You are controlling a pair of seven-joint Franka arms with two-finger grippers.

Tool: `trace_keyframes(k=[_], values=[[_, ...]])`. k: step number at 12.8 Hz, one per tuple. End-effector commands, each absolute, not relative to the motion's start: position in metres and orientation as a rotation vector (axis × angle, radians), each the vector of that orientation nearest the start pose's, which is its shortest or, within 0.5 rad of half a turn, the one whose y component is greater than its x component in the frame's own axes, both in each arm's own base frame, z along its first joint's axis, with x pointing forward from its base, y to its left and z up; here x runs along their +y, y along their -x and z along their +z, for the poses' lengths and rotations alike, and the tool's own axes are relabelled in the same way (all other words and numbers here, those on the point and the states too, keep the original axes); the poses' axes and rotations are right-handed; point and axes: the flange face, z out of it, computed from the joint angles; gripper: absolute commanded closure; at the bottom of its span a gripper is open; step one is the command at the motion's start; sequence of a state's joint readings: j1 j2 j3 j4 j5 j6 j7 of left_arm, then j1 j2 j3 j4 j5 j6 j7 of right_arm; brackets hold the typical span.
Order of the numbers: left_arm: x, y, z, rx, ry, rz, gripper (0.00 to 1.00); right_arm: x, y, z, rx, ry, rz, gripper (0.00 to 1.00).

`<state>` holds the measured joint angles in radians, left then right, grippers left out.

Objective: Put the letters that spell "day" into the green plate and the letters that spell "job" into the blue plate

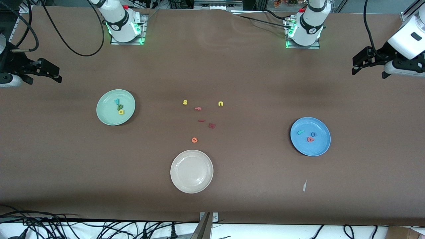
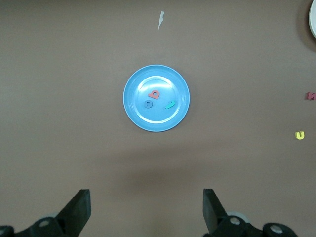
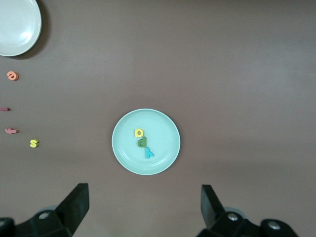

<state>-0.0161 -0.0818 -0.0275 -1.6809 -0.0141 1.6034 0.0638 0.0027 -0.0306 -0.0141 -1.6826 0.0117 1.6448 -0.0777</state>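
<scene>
The green plate [image 1: 106, 114] [image 3: 165, 148] lies toward the right arm's end and holds the light blue "y" [image 1: 116, 101] [image 3: 148, 153], dark green "d" [image 1: 120, 107] [image 3: 141, 143] and yellow "a" [image 1: 121, 112] [image 3: 139, 133]. On the blue plate [image 1: 320, 146] [image 2: 140, 116], toward the left arm's end, rest the teal "j" [image 1: 300, 132] [image 2: 170, 104], blue "o" [image 1: 313, 134] [image 2: 148, 104] and salmon "b" [image 1: 310, 139] [image 2: 155, 94]. My left gripper [image 1: 370, 71] [image 2: 146, 195] hangs open and empty above the table's end. My right gripper [image 1: 44, 79] [image 3: 144, 190] is likewise open and empty at its own end.
Between the plates lie a yellow "s" [image 1: 185, 102], a pink "f" [image 1: 198, 108], a yellow "u" [image 1: 220, 104], two dark red letters [image 1: 212, 125] and an orange "e" [image 1: 194, 140]. A cream-white plate [image 1: 191, 171] sits nearer the front camera, with a pale scrap [image 1: 304, 186] toward the left arm's end.
</scene>
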Motion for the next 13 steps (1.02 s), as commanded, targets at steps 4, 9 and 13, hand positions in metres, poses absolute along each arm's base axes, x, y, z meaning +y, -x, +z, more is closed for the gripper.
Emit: trace_keyframes(k=[4,9,13], values=[[-0.021,-0.569,0.629,0.129,3.148,0.005,0.0,-0.005,-0.553,0.6,-0.097,3.126,-0.003,0.0],[-0.035,-0.566,0.63,0.17,3.148,0.019,0.0,-0.005,-0.553,0.6,-0.097,3.128,-0.003,0.0],[-0.036,-0.566,0.63,0.17,3.148,0.019,0.0,-0.005,-0.553,0.6,-0.097,3.128,-0.003,0.0]])
